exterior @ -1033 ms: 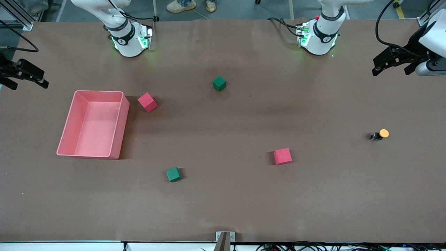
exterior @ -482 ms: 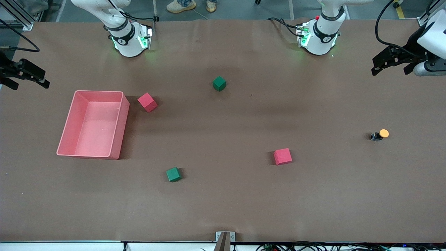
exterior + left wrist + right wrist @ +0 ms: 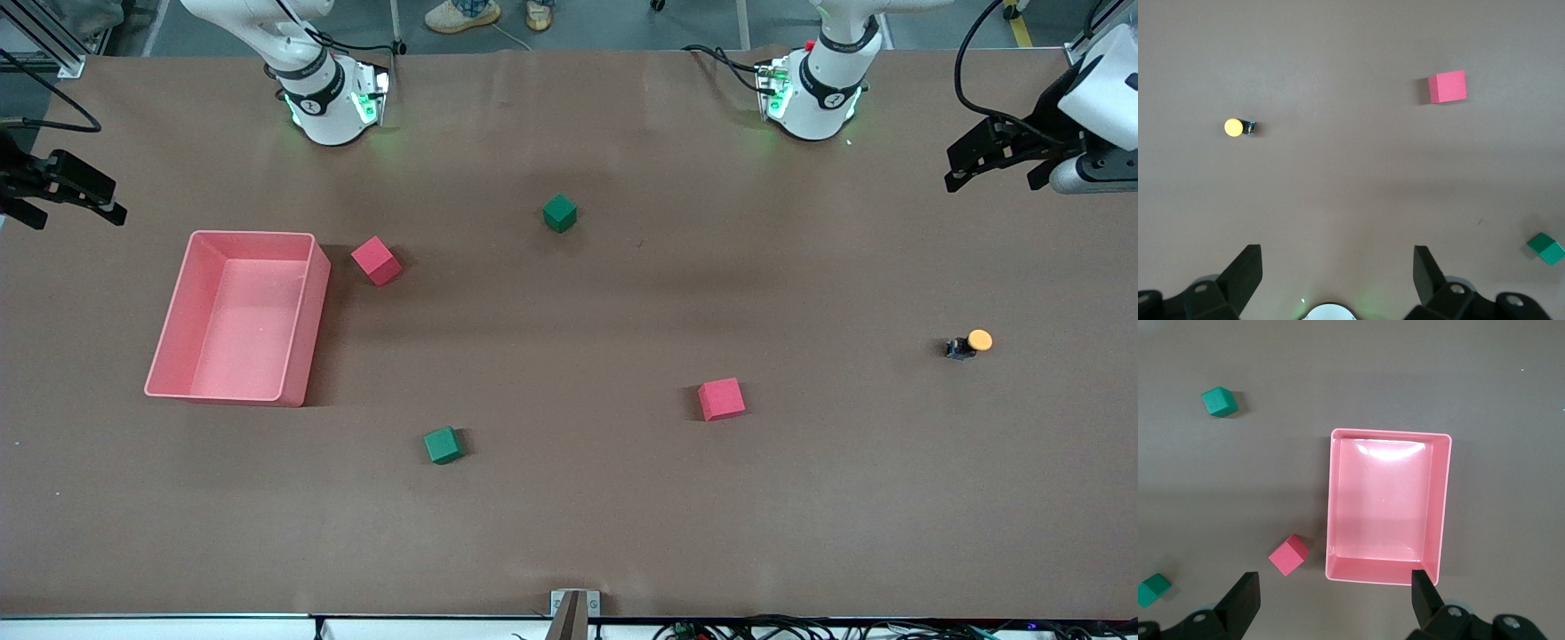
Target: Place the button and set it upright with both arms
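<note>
a brown table (image 3: 569,516) seen from above. the button (image 3: 969,343), orange cap on a dark body, lies on its side toward the left arm's end of the table, at about three o'clock in the front view. the left gripper (image 3: 997,160) hangs in the air at about two o'clock, jaws spread wide and empty. the right gripper (image 3: 64,188) hangs at about ten o'clock, over the table edge above a pink bin (image 3: 178,378), jaws also wide and empty. red and green cubes lie scattered between.
</note>
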Controlling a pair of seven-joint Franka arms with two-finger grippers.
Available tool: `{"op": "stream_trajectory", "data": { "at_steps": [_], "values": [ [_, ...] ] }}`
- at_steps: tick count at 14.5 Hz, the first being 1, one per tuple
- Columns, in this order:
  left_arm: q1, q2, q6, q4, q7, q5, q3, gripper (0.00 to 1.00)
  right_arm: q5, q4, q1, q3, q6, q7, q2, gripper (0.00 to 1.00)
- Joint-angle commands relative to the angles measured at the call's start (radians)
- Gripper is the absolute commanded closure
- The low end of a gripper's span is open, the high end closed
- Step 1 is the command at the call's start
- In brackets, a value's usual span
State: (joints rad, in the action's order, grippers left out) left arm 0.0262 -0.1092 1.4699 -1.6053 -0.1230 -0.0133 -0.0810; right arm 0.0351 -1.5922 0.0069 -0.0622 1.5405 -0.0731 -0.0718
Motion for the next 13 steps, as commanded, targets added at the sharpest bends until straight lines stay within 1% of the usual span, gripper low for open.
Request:
{"op": "stream_trajectory", "data": {
  "at_steps": [1,13],
  "values": [
    [0.000,-0.017,0.003,-0.015,-0.007,0.039,-0.008,0.00,0.002,-0.005,-0.004,0.004,-0.003,-0.008,-0.006,0.00],
    [-0.003,-0.017,0.004,-0.013,-0.007,0.041,-0.014,0.00,0.005,0.005,-0.004,0.002,-0.005,-0.005,-0.008,0.00]
  ]
}}
